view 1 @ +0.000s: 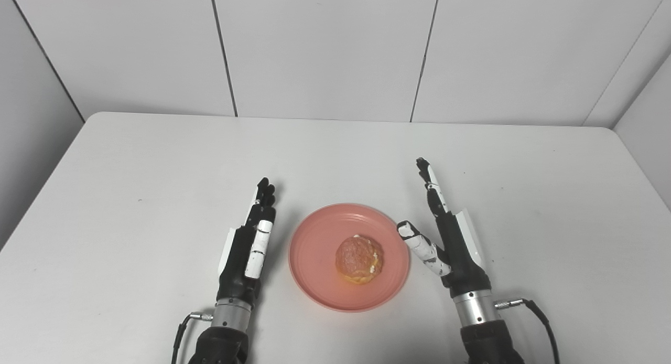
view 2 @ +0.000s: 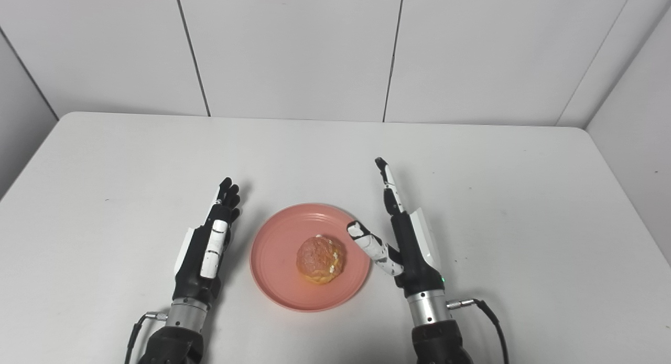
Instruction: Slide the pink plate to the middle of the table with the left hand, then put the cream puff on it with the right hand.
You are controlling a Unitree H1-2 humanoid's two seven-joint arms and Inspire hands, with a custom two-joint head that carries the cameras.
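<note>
Left eye view: 1 pink plate sits on the table w/ 1 cream puff on it, a bit right of plate centre. Left hand stands just left of the plate, not touching, fingers straight and close together, holding nothing. Right hand is just right of the plate, fingers extended, thumb splayed toward the rim, empty.

Right eye view: same layout. Puff is near plate centre; the right thumb tip overlaps the plate rim, contact unclear. Count: 1 plate, 1 puff, 2 hands. Both steps look done.

Handling, as a guess: puff is light, soft, crushable, w/ cream showing at the seam, so cup it low at the sides w/ light squeeze. Plate looks stiff and smooth, likely slides easily; push at the rim.
</note>
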